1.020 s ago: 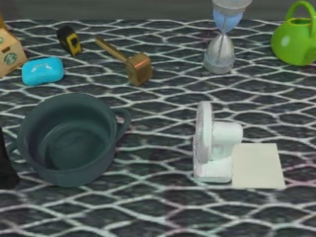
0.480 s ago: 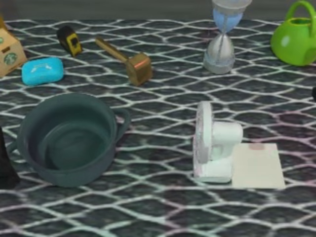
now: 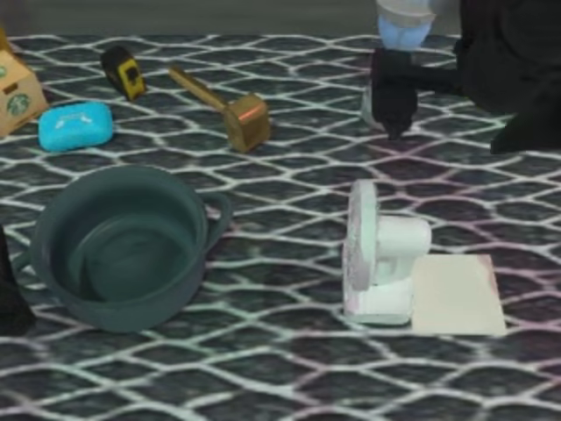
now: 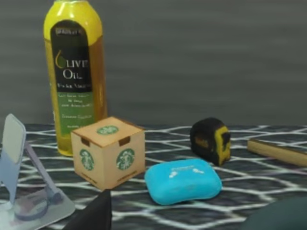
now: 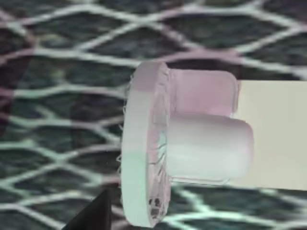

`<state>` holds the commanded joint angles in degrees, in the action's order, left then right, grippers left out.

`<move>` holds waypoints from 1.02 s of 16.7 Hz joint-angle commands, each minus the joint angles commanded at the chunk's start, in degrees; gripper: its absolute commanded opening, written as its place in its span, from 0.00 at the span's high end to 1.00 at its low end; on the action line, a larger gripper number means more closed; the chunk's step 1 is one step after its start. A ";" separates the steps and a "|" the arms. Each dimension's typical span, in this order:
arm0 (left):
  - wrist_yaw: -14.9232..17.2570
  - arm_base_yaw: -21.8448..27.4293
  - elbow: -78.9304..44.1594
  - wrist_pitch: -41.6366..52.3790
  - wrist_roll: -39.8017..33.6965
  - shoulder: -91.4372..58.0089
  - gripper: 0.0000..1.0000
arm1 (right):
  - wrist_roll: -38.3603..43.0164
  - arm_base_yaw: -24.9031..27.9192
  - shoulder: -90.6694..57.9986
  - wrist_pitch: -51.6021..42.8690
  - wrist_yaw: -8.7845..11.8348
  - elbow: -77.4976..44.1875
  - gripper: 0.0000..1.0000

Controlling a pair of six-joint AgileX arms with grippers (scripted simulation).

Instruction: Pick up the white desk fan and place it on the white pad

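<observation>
One arm is working: the right gripper (image 3: 392,123), fingers' state impossible to tell, is hovering far of the small white plastic desk fan (image 3: 379,254), which is standing on the surface touching the thin off-white rectangular pad (image 3: 460,298)'s left edge. Reaching is the step in hand; next it needs lowering around the fan's housing, while the left arm is sitting parked at the left.

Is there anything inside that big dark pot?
The pot looks empty: its bare floor and inner wall show from above. Only the strip under its near rim is hidden.
</observation>
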<state>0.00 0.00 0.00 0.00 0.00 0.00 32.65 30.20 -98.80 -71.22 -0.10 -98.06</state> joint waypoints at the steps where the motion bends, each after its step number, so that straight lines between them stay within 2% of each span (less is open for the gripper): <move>1: 0.00 0.00 0.00 0.00 0.00 0.00 0.00 | 1.52 1.42 -4.77 -3.32 0.01 -4.77 0.00; 4: 0.00 0.00 0.00 0.00 0.00 0.00 0.00 | 5.18 4.87 -16.24 -11.57 0.02 -16.08 0.00; 7: 0.00 0.00 0.00 0.00 0.00 0.00 0.00 | 7.27 6.89 -22.60 -16.37 0.03 -22.12 0.00; 14: 0.00 0.00 0.00 0.00 0.00 0.00 0.00 | 7.61 7.05 -23.75 -17.05 0.04 -22.91 0.00; 17: 0.00 0.00 0.00 0.00 0.00 0.00 0.00 | 7.56 7.18 -23.23 -13.44 0.03 -18.85 0.00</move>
<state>0.00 0.00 0.00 0.00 0.00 0.00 40.21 37.38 -122.03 -84.66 -0.07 -116.91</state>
